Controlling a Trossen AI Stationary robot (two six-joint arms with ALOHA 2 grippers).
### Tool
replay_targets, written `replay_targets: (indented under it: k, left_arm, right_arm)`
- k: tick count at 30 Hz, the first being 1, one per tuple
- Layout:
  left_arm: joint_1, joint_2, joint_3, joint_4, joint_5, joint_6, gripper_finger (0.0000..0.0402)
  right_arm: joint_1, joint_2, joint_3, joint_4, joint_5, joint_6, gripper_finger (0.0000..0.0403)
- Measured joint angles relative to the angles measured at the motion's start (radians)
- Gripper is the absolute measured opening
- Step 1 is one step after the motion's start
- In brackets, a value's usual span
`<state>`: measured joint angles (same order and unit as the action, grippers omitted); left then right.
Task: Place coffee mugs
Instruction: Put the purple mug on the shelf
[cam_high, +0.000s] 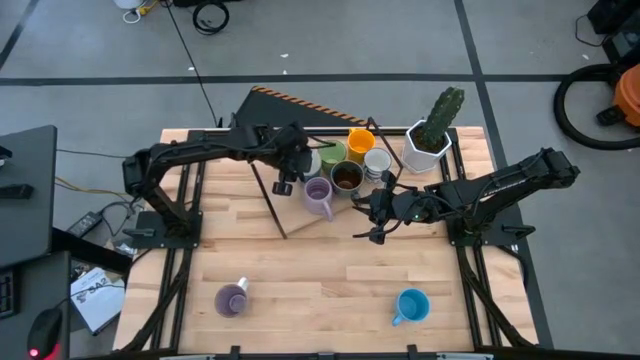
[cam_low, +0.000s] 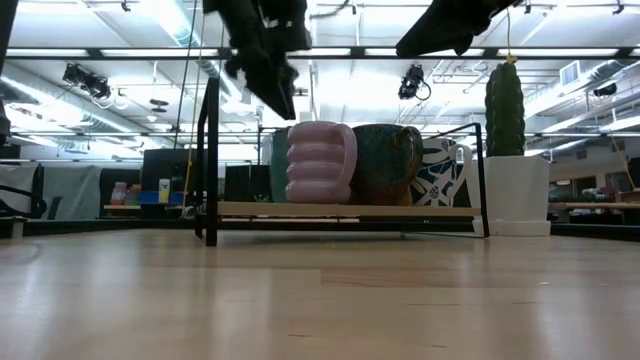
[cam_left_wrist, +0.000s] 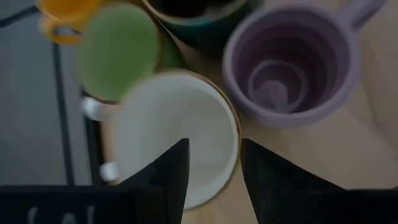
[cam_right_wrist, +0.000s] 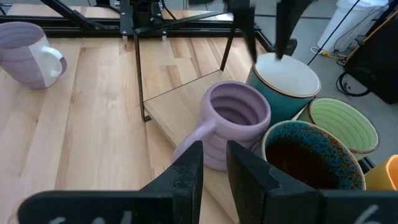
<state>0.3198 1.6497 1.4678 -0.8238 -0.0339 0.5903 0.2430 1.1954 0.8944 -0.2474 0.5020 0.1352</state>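
Light wooden table (cam_high: 330, 280), low rack (cam_high: 300, 215) with clustered mugs, lilac mug (cam_high: 232, 299), blue mug (cam_high: 411, 306), cactus pot (cam_high: 428, 148)

Surface (cam_high: 330, 290): light wood planks, black frame rails along both sides. Cactus (cam_high: 443, 112), tall, green, upright in white faceted pot (cam_high: 424, 150) at far right corner of surface. Low wooden shelf (cam_low: 345, 210) w/ thin black metal frame at far centre of surface. Black/orange striped strip (cam_high: 300, 102) on floor just behind surface. Vacuum, orange body w/ black hose (cam_high: 600, 95), on floor far right. Dark desk (cam_high: 25, 190) w/ cables on left.
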Motion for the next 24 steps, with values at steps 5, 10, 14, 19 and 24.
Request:
replay_targets:
  k: [5,10,14,19,24]
  left_arm:
    - [-0.047,-0.002,0.158,-0.179,-0.012,-0.101,0.0151]
    - [-0.188,-0.002,0.278,-0.398,-0.015,-0.272,0.0150]
    - [-0.340,-0.002,0.308,-0.558,-0.016,-0.433,0.0150]
    - [-0.538,-0.003,0.277,-0.624,-0.017,-0.714,0.0150]
    - [-0.748,-0.002,0.196,-0.592,0.014,-0.971,0.0150]
  right_arm:
    - [0.000,0.000,0.000,0.000,0.000,-0.004,0.0077]
    - [0.000,0.000,0.000,0.000,0.000,-0.008,0.0077]
    - [0.000,0.000,0.000,0.000,0.001,-0.024,0.0077]
    - [0.000,0.000,0.000,0.000,0.001,-0.034,0.0077]
    - [0.000,0.000,0.000,0.008,0.001,-0.075,0.0077]
